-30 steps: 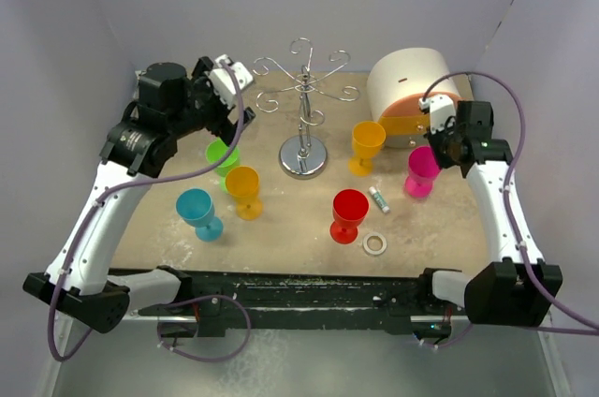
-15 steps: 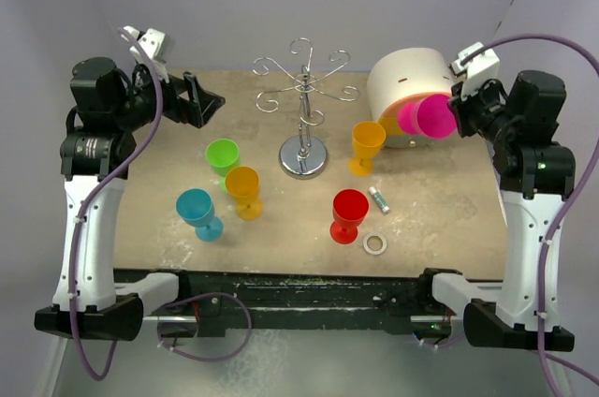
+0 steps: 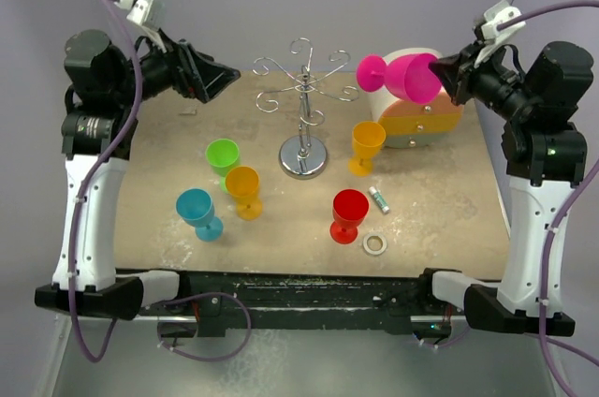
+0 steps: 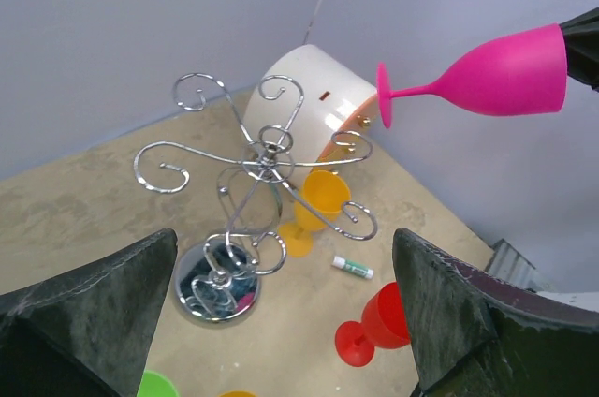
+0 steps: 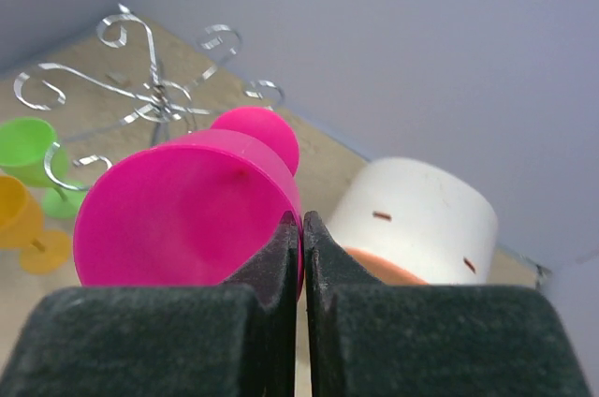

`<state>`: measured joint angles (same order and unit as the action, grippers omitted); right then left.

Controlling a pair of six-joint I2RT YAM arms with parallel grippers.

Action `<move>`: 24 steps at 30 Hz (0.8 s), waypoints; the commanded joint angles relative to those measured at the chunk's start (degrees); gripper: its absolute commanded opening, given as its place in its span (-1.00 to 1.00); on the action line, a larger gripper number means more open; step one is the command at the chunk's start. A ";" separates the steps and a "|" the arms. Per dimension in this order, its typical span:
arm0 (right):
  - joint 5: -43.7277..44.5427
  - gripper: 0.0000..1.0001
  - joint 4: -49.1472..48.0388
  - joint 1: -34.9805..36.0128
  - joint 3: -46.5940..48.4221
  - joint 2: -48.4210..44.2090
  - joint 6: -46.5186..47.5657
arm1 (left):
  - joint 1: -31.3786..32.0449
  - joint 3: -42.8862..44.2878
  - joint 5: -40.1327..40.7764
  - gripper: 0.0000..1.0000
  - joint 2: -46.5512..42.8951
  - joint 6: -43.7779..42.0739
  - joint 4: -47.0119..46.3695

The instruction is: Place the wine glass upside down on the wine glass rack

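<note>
Right gripper (image 3: 443,75): raised above the back right of the table (image 3: 440,219). Its jaws are closed on the rim of the pink wine glass (image 3: 407,77), one finger inside the bowl and one outside, as the right wrist view confirms.

Pink wine glass: in the air, lying on its side, with its foot pointing left toward the rack (image 3: 304,116). The foot is near the rack's upper curled arms, on their right side, and no contact is visible. The glass hangs in front of the white-and-orange drawer box (image 3: 416,121).

Rack: upright on its round base at the table's centre back, with nothing on its arms.

Left gripper (image 3: 213,79): raised at the back left, aimed toward the rack, jaws spread wide and holding nothing.

On the table, all standing upright: green glass (image 3: 223,155), left orange glass (image 3: 245,189), blue glass (image 3: 198,212), red glass (image 3: 349,213), right orange glass (image 3: 367,144). A small tube (image 3: 378,198) and a tape ring (image 3: 375,244) lie near the red glass.
</note>
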<state>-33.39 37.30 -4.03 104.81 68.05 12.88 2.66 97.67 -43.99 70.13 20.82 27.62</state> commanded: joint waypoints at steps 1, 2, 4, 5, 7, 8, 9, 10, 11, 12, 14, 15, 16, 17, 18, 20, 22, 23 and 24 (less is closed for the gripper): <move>-8.86 -1.00 -14.27 0.08 2.68 0.30 -12.37 | 4.59 4.75 -2.23 0.98 4.64 5.65 -5.79; -9.82 -1.00 -16.59 0.08 2.60 0.32 -14.67 | 5.76 5.47 -2.64 0.98 5.81 6.78 -6.84; -11.70 -1.00 -20.63 0.08 2.57 0.64 -18.98 | 7.70 7.04 -3.32 0.98 8.24 8.69 -8.56; -12.43 -1.00 -22.59 0.08 2.30 0.75 -21.84 | 8.72 8.35 -3.19 0.98 9.51 9.01 -8.81; -13.38 -1.00 -26.71 0.08 1.37 0.85 -25.76 | 10.45 9.90 -2.43 0.98 11.93 9.06 -9.11; -13.71 -1.00 -28.75 0.08 0.98 1.04 -27.29 | 11.20 10.67 -2.27 0.99 12.97 8.91 -9.37; -13.97 -1.00 -30.04 0.15 1.11 1.38 -28.76 | 11.90 11.60 -2.25 0.97 13.87 8.78 -9.30; -14.33 -1.00 -31.00 0.28 1.38 1.83 -29.96 | 12.46 12.59 -2.25 0.93 14.85 8.57 -9.25; -14.49 -1.00 -31.84 0.52 1.61 2.30 -30.74 | 13.19 13.64 -2.20 0.89 15.74 7.97 -9.06; -14.49 -1.00 -32.40 0.90 1.74 2.67 -31.28 | 14.07 14.82 -1.93 0.85 16.64 7.14 -8.76; -13.92 -1.00 -32.72 2.01 2.19 3.70 -31.62 | 16.50 17.40 -1.18 0.76 18.48 4.67 -7.43; -13.55 -1.00 -32.73 2.54 2.33 4.09 -31.67 | 17.62 18.59 -0.69 0.72 19.28 3.08 -6.67; -13.20 -1.00 -32.73 3.07 2.41 4.51 -31.75 | 18.70 19.66 0.18 0.67 20.04 1.67 -5.75; -12.93 -1.00 -32.73 3.59 2.43 4.76 -31.70 | 19.59 20.53 0.77 0.61 20.54 0.34 -5.29; -12.67 -1.00 -32.68 4.24 2.41 5.07 -31.63 | 20.30 21.09 1.22 0.55 21.05 -0.66 -5.03; -11.99 -1.00 -32.32 5.71 2.41 5.52 -31.05 | 21.48 21.85 1.77 0.45 21.79 -2.10 -4.60; -11.09 -1.00 -31.51 7.02 2.43 5.96 -29.95 | 22.44 22.31 2.74 0.36 22.62 -2.87 -4.11; -10.71 -1.00 -31.09 7.52 2.54 6.08 -29.34 | 22.74 22.63 3.63 0.33 22.90 -3.21 -3.93; -10.60 -1.00 -30.89 7.76 2.55 6.27 -29.07 | 23.03 22.82 4.25 0.29 23.18 -3.61 -3.70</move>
<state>-45.52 8.78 2.15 105.32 74.81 -16.49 24.73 117.34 -42.89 92.49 20.99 23.81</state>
